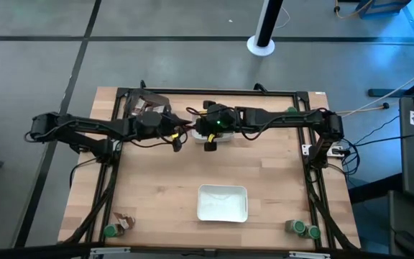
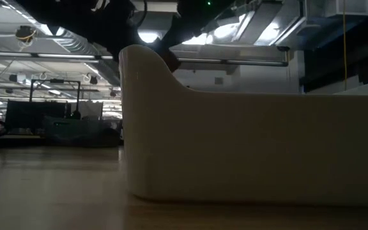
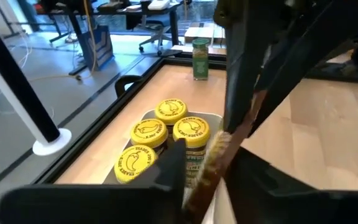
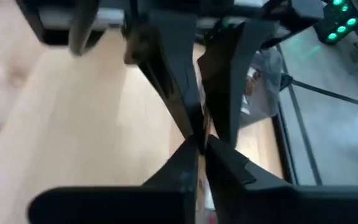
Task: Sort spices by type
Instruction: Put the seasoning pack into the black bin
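Observation:
A crinkled brown-orange packet (image 3: 213,163) stands on edge between my two grippers. They meet above the table's far middle: left gripper (image 1: 185,134) (image 3: 211,183), right gripper (image 1: 198,132) (image 4: 201,155). Both are shut on the packet. Just beyond them several yellow-lidded jars (image 3: 160,134) stand upright in a white tray (image 1: 225,138). Green-lidded jars stand at the far right (image 3: 200,59), the near left (image 1: 110,231) and the near right (image 1: 302,229). Another packet (image 1: 124,221) lies near the left one. My left gripper pinches the packet's lower part (image 3: 209,177) between its two fingers, coming level from the table's left. The packet is lifted clear and edge-on. My right gripper pinches the packet's upper strip (image 3: 248,121) between its fingers (image 4: 179,165), coming from the table's right; the fingers hide most of the contact.
A second white tray (image 1: 222,203) sits at the near middle; its wall (image 2: 248,153) fills the low view. A dark bin with clear wrapping (image 1: 146,105) (image 4: 260,81) stands at the far left. Bare wood lies between the trays.

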